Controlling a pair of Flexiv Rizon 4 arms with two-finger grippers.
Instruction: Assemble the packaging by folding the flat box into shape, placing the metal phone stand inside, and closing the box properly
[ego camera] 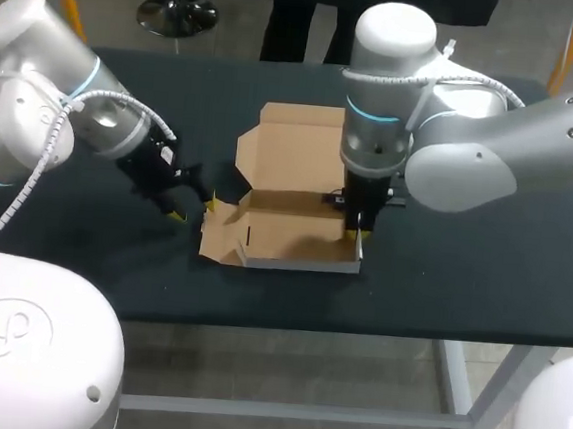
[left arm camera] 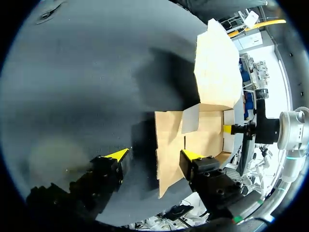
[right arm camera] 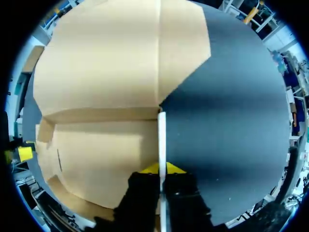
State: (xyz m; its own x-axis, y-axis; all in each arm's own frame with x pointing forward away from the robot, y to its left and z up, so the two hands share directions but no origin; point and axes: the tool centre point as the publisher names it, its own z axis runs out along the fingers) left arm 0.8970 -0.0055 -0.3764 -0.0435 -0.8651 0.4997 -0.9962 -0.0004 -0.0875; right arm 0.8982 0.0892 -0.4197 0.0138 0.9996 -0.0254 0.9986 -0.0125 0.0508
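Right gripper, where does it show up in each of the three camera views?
Head view: the right gripper is near the middle, pinching the right wall of the cardboard box.
Left wrist view: beyond the box, at its far wall; only one yellow tip shows.
Right wrist view: its own gripper, astride that same upright wall.
Shared landmark: the box's open lid, seen in all three.

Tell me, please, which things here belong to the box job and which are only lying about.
Belong to the job:
cardboard box
right gripper, pinching the box's right wall
left gripper, open beside the box's left flap

Only there:
black table, which bears the box
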